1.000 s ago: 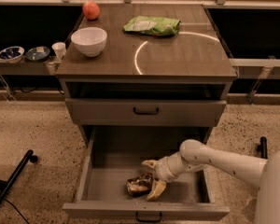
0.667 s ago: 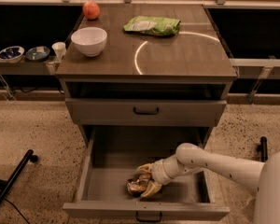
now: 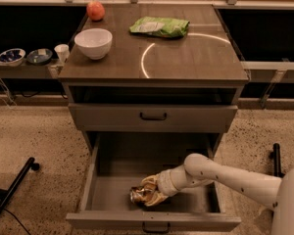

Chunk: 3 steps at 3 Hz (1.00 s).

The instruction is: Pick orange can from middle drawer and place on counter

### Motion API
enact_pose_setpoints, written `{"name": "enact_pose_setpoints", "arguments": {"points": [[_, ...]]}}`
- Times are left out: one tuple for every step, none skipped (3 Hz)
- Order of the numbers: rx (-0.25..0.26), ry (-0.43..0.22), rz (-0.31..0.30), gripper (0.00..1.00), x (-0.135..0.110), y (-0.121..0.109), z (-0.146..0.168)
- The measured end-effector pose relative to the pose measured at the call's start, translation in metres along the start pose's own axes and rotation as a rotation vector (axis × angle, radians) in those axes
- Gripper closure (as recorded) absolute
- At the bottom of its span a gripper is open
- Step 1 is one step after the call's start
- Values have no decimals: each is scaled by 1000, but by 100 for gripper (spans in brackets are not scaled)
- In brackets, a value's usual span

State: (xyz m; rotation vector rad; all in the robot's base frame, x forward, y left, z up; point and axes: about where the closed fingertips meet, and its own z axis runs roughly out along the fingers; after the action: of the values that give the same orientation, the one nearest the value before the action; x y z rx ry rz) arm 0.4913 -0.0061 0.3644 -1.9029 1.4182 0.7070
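The orange can (image 3: 136,195) lies on its side on the grey floor of the pulled-out middle drawer (image 3: 88,179), near its front, silver end facing left. My gripper (image 3: 148,193) is down inside the drawer, right at the can's right side and partly over it. The white arm (image 3: 225,176) reaches in from the right. The counter (image 3: 186,58) with its pale arc mark is above.
On the counter stand a white bowl (image 3: 93,43), a round red-orange fruit (image 3: 95,10) and a green bag (image 3: 159,27). A closed drawer (image 3: 153,116) sits above the open one. A low shelf on the left holds small bowls (image 3: 12,57) and a cup (image 3: 62,53). A black pole (image 3: 12,190) lies on the floor at left.
My gripper has moved left and lower onto the can, from beside it to over its right side. The can has stayed in place.
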Motion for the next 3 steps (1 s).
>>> {"name": "enact_pose_setpoints", "arguments": {"points": [[71, -59, -43, 96, -15, -6, -29], [154, -118, -88, 100, -39, -9, -76], [220, -126, -101, 100, -63, -18, -129]]}}
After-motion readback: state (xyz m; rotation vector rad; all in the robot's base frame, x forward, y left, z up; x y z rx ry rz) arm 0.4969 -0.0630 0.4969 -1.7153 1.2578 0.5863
